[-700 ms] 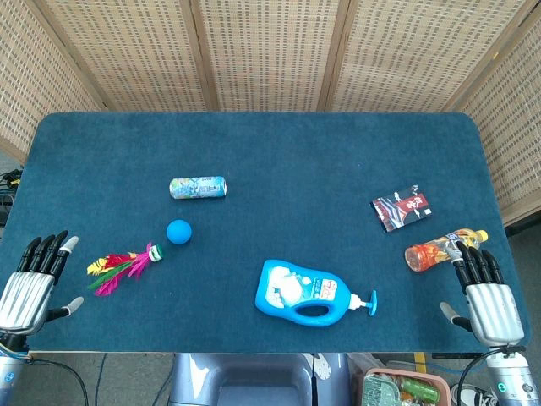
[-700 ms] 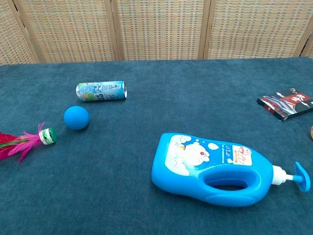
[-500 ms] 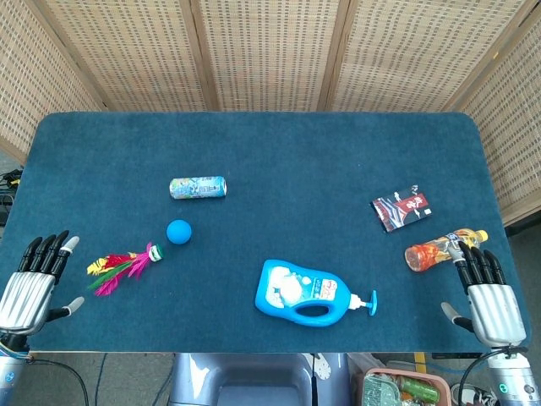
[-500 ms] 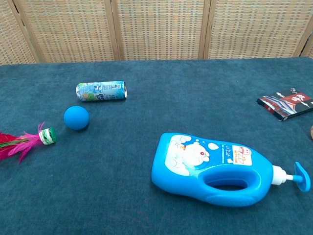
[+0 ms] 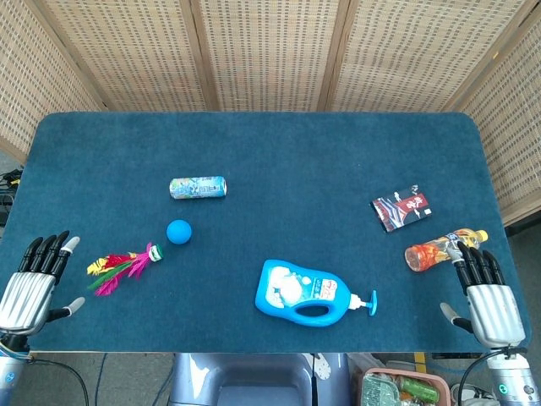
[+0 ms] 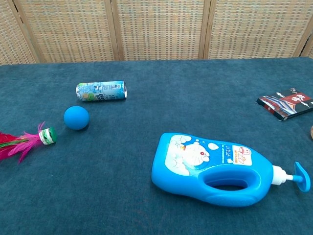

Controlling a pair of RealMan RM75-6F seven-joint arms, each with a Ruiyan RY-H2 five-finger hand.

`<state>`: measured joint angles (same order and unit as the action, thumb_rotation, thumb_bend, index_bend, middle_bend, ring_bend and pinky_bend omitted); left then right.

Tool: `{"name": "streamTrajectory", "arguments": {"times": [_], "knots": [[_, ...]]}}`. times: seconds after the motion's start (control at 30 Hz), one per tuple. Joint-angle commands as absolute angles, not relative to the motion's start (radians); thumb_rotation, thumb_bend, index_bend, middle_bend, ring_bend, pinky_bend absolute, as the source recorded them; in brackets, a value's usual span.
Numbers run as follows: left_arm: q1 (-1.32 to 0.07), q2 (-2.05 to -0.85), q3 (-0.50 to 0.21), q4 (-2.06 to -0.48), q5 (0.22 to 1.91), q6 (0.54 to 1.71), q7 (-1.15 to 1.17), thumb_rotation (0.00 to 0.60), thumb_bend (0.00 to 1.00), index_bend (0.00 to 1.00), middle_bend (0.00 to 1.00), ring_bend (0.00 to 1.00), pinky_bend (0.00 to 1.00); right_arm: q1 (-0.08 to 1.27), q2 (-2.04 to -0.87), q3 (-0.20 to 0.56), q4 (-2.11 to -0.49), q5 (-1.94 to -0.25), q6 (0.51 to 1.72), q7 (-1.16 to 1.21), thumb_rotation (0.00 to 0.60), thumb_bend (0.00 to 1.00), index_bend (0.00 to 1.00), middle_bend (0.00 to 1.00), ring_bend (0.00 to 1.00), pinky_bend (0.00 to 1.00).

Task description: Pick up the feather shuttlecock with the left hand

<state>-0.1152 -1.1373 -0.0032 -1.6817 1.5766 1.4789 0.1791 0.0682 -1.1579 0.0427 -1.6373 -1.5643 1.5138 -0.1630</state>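
The feather shuttlecock (image 5: 123, 266) lies on the blue table near its front left, pink, yellow and green feathers pointing left and its green-and-white base toward the blue ball. The chest view shows the shuttlecock (image 6: 30, 141) at the left edge, partly cut off. My left hand (image 5: 30, 288) hovers at the table's front left corner, left of the feathers and apart from them, fingers spread and holding nothing. My right hand (image 5: 487, 298) is at the front right corner, fingers apart and empty. Neither hand shows in the chest view.
A blue ball (image 5: 178, 231) sits just right of the shuttlecock, with a lying can (image 5: 198, 188) behind it. A blue pump bottle (image 5: 308, 291) lies front centre. An orange drink bottle (image 5: 436, 251) and a dark packet (image 5: 401, 210) lie near the right hand.
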Motion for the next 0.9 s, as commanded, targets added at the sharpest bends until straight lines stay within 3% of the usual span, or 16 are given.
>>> {"name": "streamTrajectory", "arguments": {"times": [0.03,0.57,0.9], "knots": [[-0.116,-1.138,-0.003,-1.681,1.577,1.477,0.18,0.6,0.15,0.0,0.0,0.0,0.0,0.068,-1.157,0.043,-1.638,-1.566,1.515,-0.162,0.6,0.18,0.0,0.0,0.0,0.02],[-0.116,-1.141,0.002,-1.685,1.587,1.478,0.183,0.6,0.15,0.0,0.0,0.0,0.0,0.067,-1.154,0.041,-1.635,-1.565,1.512,-0.151,0.6,0.18,0.0,0.0,0.0,0.02],[-0.104,-1.148,0.015,-1.617,1.625,1.511,0.101,0.6,0.23,0.24,0.0,0.0,0.0,0.07,-1.153,0.04,-1.634,-1.56,1.503,-0.143,0.6,0.18,0.0,0.0,0.0,0.02]]}}
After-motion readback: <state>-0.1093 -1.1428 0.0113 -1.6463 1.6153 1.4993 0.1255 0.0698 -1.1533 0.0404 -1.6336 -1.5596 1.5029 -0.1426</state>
